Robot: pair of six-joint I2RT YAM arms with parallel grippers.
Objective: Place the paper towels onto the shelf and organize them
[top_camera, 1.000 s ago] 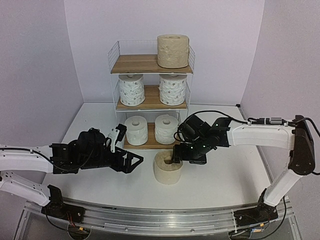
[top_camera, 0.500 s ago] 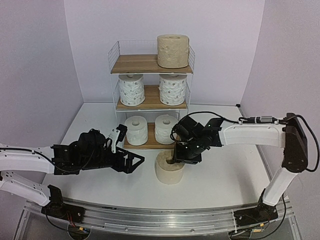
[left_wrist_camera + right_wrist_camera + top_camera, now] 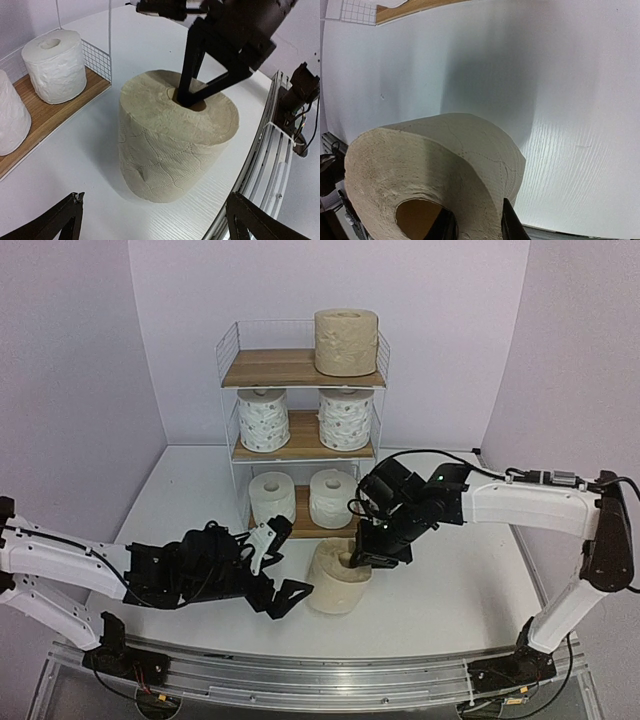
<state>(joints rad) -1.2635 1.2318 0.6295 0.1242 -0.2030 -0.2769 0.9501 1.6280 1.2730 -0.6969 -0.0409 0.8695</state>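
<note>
Right gripper [image 3: 352, 562] is now pinching the wall of the beige roll [image 3: 338, 585], one finger sitting down inside the hollow core and the other pressing the outer face; a second ago its jaws were standing wide over the core, so the grasp is only just being made, with the jaws drawn nearly together on the paper. The wrist view is confirming it, the roll's wall [image 3: 435, 165] running between the two dark fingers. That roll is tilted up on one side on the table [image 3: 450, 590], just in front of the shelf [image 3: 228, 390] and apart from it, and is starting to leave the surface. Left gripper [image 3: 287, 562] has been moving in from the left and is now hovering close beside the roll with its jaws fully spread, holding nothing. On the shelf, the plain white rolls [image 3: 272, 500] are occupying the bottom board, the dotted rolls [image 3: 263, 420] the middle, and the second beige roll [image 3: 346, 342] is sitting at the right of the top board [image 3: 270, 368], leaving the left half bare. In my judgement this is the last roll outstanding, and the fresh grip is starting to lift it to that vacant place.
</note>
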